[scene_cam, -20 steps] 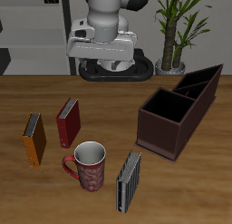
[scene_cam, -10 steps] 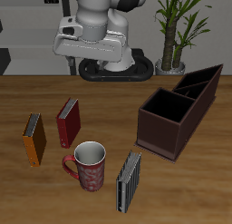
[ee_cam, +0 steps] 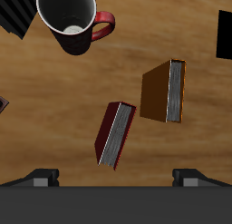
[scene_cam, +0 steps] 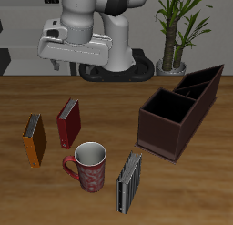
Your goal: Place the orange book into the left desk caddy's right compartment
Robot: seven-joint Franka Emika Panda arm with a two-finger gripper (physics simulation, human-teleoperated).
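The orange book (scene_cam: 35, 140) stands upright near the table's side edge, beside the dark red book (scene_cam: 68, 122). It also shows in the wrist view (ee_cam: 166, 90), page edges up, with the dark red book (ee_cam: 115, 133) close by. The left desk caddy (scene_cam: 155, 130), a dark brown box with a squarish section, stands across the table from the books. My gripper (scene_cam: 80, 63) hangs high above the table's back, over the books' side. In the wrist view my gripper (ee_cam: 118, 178) is open and empty, its fingers (ee_cam: 41, 178) wide apart.
A red patterned mug (scene_cam: 88, 166) stands near the front, also in the wrist view (ee_cam: 68, 17). A grey striped book (scene_cam: 129, 181) stands beside it. A second dark brown section with a diagonal divider (scene_cam: 202, 83) sits at the back of the caddy. A potted plant (scene_cam: 170, 60) stands at the back.
My arm has swung sideways from the table's back middle toward the books' side. The books, mug and caddy have not moved.
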